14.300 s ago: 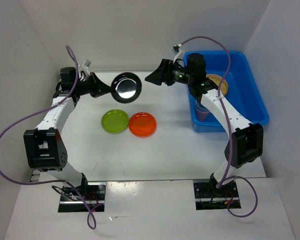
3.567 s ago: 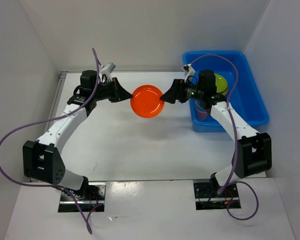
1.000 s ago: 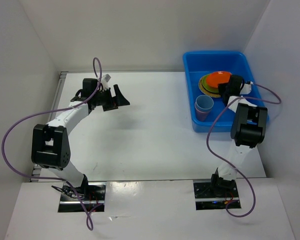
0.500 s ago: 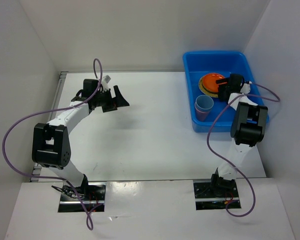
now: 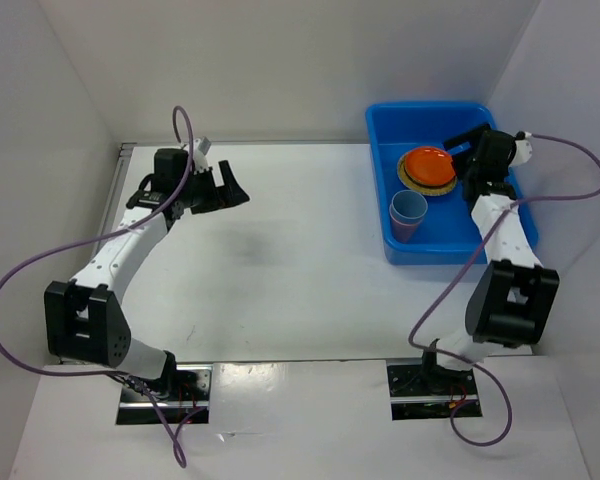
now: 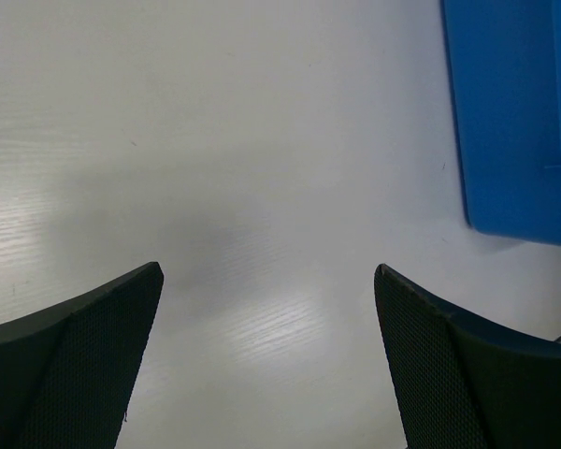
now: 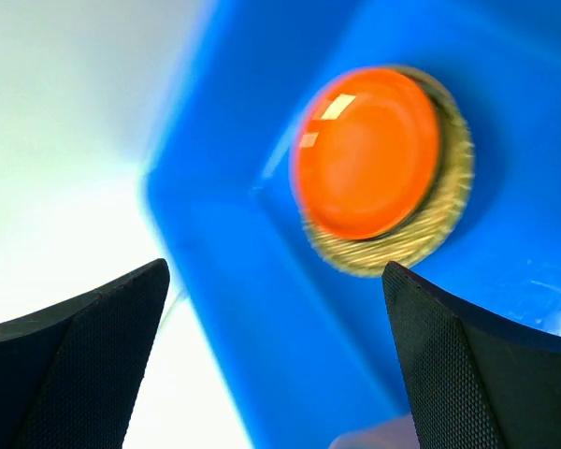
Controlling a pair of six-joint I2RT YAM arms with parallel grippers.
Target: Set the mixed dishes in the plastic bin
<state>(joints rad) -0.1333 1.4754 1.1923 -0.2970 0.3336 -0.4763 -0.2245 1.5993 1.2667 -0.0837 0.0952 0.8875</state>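
Right gripper (image 5: 464, 143) jaws wide, empty, hovering beside orange plate (image 5: 426, 160), which tops tan plate (image 7: 430, 236) inside plastic bin (image 5: 425, 106). Left gripper (image 5: 230, 190) wide, empty. Risk: low withdrawal clips bin wall, jolting stack.

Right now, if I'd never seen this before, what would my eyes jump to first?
Probably the big bright blue plastic bin at the far right of the white table, with a shiny round orange plate topping a stack inside it. A blue cup nested in a pink cup stands beside the stack, and the right arm's black tool hangs open over the bin near the plates.
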